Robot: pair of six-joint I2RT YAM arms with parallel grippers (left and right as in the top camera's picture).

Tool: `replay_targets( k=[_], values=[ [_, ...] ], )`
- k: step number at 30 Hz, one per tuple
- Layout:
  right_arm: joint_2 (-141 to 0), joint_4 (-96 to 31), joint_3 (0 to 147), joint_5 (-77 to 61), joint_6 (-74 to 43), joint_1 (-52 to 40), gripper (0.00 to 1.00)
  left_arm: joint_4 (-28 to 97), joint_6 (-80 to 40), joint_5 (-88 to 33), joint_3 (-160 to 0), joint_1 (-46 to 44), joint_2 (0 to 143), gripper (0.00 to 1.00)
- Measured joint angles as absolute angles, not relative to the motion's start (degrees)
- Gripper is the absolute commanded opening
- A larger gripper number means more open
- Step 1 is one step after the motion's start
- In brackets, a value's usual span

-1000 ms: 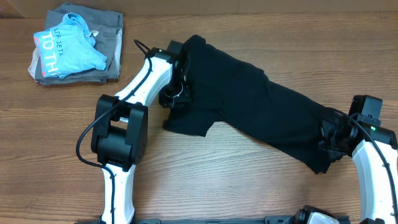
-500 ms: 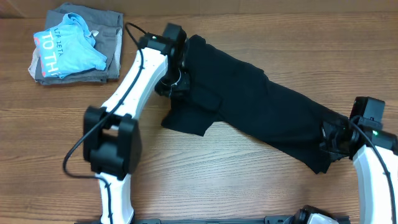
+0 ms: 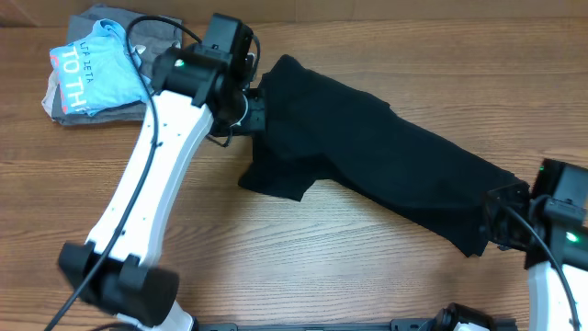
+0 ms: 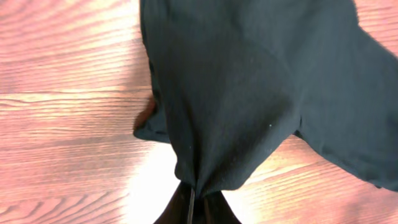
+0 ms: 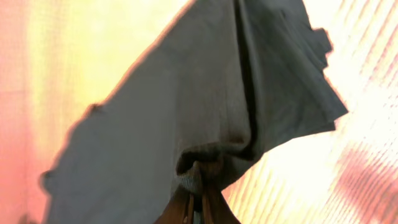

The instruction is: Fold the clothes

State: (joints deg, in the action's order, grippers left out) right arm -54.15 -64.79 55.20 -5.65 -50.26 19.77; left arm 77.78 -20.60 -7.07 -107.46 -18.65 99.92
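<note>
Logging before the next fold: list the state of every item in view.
black shirt, bunched into a long diagonal band, pinched at both ends.
left claw, shut on the shirt's upper-left end.
right claw, shut on the shirt's lower-right end.
grey garment, folded, lying flat.
blue shirt, crumpled, on top of it.

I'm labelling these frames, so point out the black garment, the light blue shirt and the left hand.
black garment [image 3: 386, 165], overhead view, middle of its body.
light blue shirt [image 3: 99, 78], overhead view, its lettered front.
left hand [image 4: 192, 196], left wrist view, between the fingertips pinching the black fabric.
</note>
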Motion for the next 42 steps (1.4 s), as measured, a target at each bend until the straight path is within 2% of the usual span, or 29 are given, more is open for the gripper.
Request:
replay_targets(
  k=[7, 14, 25, 33, 42],
  values=[
    [-51.07, -78.37, 75.35, -8.62, -45.10, 19.77, 0.04, 78.96, -20.62, -5.41, -107.53, -18.65, 85.41, 0.04],
    [-50.78, -86.35, 91.98, -11.31, -41.06, 19.79, 0.04, 80.14, -20.95, -5.15, -108.68, -18.65, 71.57, 0.04],
    [-50.76, -90.04, 116.46, -19.27, -37.26, 19.77, 0.04, 88.86, -22.63, -4.82, -129.38, -18.65, 65.54, 0.04],
    [-50.54, -90.67, 124.64, -22.85, -36.99, 19.77, 0.04, 92.66, -23.68, -4.56, -141.86, -18.65, 64.71, 0.04],
    [-53.04, -91.74, 124.88, -24.16, -36.82, 19.79, 0.04, 94.89, -24.08, 0.40, -142.52, -18.65, 67.51, 0.04]
  ],
)
